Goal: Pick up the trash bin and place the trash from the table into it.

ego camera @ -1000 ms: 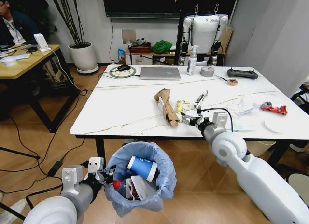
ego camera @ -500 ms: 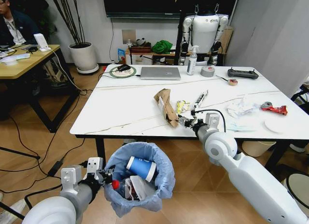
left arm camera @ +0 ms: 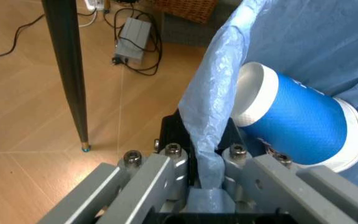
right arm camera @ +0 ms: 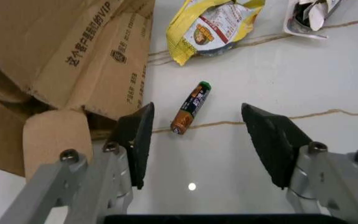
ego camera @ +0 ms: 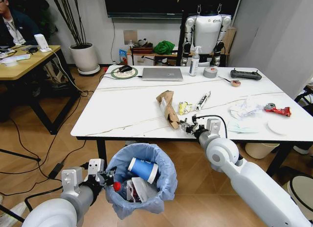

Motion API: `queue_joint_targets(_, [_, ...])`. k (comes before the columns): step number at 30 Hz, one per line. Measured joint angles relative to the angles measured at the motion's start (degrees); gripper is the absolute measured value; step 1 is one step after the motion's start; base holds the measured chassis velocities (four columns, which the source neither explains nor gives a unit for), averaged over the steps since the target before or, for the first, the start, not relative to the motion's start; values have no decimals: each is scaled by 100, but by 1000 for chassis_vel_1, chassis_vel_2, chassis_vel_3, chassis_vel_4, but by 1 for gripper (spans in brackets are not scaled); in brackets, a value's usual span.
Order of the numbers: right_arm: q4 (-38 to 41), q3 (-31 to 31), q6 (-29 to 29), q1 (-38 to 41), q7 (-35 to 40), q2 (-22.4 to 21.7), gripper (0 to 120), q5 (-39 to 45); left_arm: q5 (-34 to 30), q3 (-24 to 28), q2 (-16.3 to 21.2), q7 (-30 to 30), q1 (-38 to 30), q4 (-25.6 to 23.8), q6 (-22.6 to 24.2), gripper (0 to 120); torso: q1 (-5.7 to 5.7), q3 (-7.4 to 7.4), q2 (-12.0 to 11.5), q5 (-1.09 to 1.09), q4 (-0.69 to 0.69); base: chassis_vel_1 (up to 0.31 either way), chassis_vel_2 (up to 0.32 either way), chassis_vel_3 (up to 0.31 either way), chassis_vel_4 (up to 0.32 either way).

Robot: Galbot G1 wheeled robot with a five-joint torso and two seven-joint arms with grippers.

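**Right claw lined up on a tiny battery, bin waiting below the edge**

The right claw (right arm camera: 195, 135) is spread wide, hanging low over the tabletop (ego camera: 122, 104) with a small battery (right arm camera: 190, 108) lying between its fingers (right arm camera: 136, 140), not gripped yet. The brown cardboard piece (right arm camera: 61, 60) sits right up against one finger, and a yellow snack wrapper (right arm camera: 219, 23) lies just past the battery.

The left claw (left arm camera: 201, 161) is clamped on the blue bag of the trash bin (ego camera: 142, 180), holding it out in front of the table's near edge, below the top. The blue-and-white paper cup (ego camera: 143, 170) is already inside along with some other litter.

What I'd worry about:
- the battery is round and the marble-look top is glossy, so an off-centre squeeze could roll or shoot it away
- the finger next to the cardboard could catch its flap and drag the whole piece, or pinch cardboard instead of the battery
- the left claw seems to have mostly bag plastic in its grip; if that slips, the bin could sag or drop

Still on the tabletop: crumpled tissues (ego camera: 244, 109), a red tape dispenser (ego camera: 278, 109) and a flat white packet (ego camera: 279, 126) well off to the right. At the far end sit a grey laptop (ego camera: 162, 74), a tape roll (ego camera: 210, 72) and a spray bottle (ego camera: 194, 62). The floor is wood with cables trailing across it, a plant pot (ego camera: 84, 57) stands by the wall, and another robot (ego camera: 208, 31) is parked behind the table.
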Motion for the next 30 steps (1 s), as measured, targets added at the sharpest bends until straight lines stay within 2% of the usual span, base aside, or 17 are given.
queue_joint_targets(1, [0, 0, 0, 0, 0, 0, 50, 0, 0, 0, 0, 0, 0, 0, 0, 2, 0, 0, 0, 0, 0, 0, 0, 0, 0])
queue_joint_targets(9, [12, 31, 6, -97, -1, -27, 15, -86, 0, 3, -5, -1, 0, 0, 0, 2, -1, 0, 1, 0, 0, 0, 0, 0, 0])
queue_joint_targets(10, [12, 31, 6, -97, -1, -27, 15, -86, 0, 3, -5, -1, 0, 0, 0, 2, -1, 0, 1, 0, 0, 0, 0, 0, 0])
queue_joint_targets(13, [20, 28, 6, -99, -2, -30, 3, -98, 1, 5, -10, 0, 1, 0, 0, 2, -1, 0, 1, 0, 0, 0, 0, 0, 0])
queue_joint_targets(22, [36, 48, 35, -80, 3, -38, 0, -80, 6, 5, -9, 0, 9, 0, 0, 2, 0, 1, 1, 1, 0, 0, 0, 0, 0])
queue_joint_targets(29, [437, 246, 230, -110, -48, -69, 0, 237, 11, 2, -14, -1, 22, 0, 0, 2, 1, 1, 0, 2, 1, 0, 0, 0, 0])
queue_joint_targets(30, [711, 283, 286, -179, -195, -130, 0, 293, 11, 3, -19, -1, 20, 0, 0, 2, 1, 1, -1, 1, 0, 0, 0, 0, 0])
